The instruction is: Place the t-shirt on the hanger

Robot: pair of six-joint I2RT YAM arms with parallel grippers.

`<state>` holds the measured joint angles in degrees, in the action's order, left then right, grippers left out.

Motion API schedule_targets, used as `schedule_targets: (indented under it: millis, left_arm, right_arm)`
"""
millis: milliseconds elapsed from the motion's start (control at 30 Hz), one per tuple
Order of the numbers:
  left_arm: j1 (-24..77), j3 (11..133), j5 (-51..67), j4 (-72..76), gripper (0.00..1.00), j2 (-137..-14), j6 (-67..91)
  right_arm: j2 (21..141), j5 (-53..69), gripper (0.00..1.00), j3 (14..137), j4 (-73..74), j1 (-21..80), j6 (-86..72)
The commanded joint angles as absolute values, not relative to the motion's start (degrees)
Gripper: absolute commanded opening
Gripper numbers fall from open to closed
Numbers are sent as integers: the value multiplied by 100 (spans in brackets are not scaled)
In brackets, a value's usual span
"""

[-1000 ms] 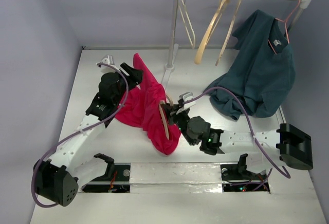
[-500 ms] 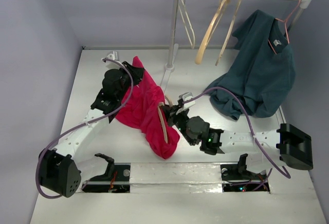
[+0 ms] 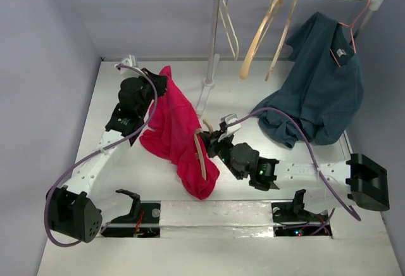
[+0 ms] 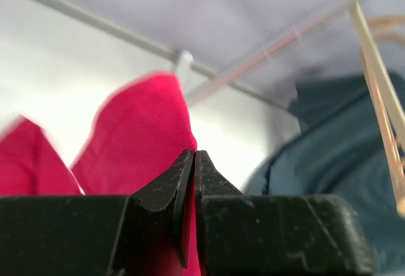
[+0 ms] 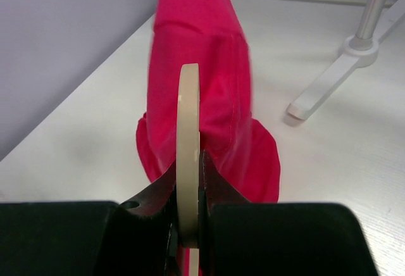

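The crimson t-shirt [image 3: 172, 127] hangs in a long fold from the back left of the table down to its front middle. My left gripper [image 3: 161, 77] is shut on its upper edge; in the left wrist view red cloth [image 4: 136, 140] sits pinched between the closed jaws of the left gripper [image 4: 194, 156]. The tan wooden hanger [image 3: 201, 156] stands on edge against the shirt's lower part. My right gripper [image 3: 210, 142] is shut on it. In the right wrist view the hanger [image 5: 188, 118] rises between the jaws of the right gripper [image 5: 188, 162], with the t-shirt [image 5: 209, 61] draped right behind it.
A white clothes rack [image 3: 212, 35] stands at the back, its base [image 3: 204, 92] close to the shirt. On its rail hang a thin white hanger [image 3: 231, 26], two wooden hangers [image 3: 259, 35] and a dark teal shirt [image 3: 323, 89] on a pink hanger. Purple walls close the left and back.
My left gripper has shut on the t-shirt's top edge and shifted a little left and back, pulling the cloth with it. The right gripper still holds the hanger, barely moved.
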<state>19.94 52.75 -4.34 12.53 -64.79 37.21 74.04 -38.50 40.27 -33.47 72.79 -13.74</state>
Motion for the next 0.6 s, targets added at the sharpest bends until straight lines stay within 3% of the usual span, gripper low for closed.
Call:
schedule_targets:
  millis: [0,400,567]
  left_arm:
    - [1601,5783,-519,1327,0,-6538,3516]
    - [1029,7250,-246,765,0,-7058,3393]
    - [923,7312,-273,571,0,-6970,3287]
  right_arm:
    - [7067,-3447,0,3990,-2490,7295,-1573]
    - [6557,-2348,0,4358,-399,7295,-1819]
    - [6013,-2557,0,5909,1324,7295,-1697]
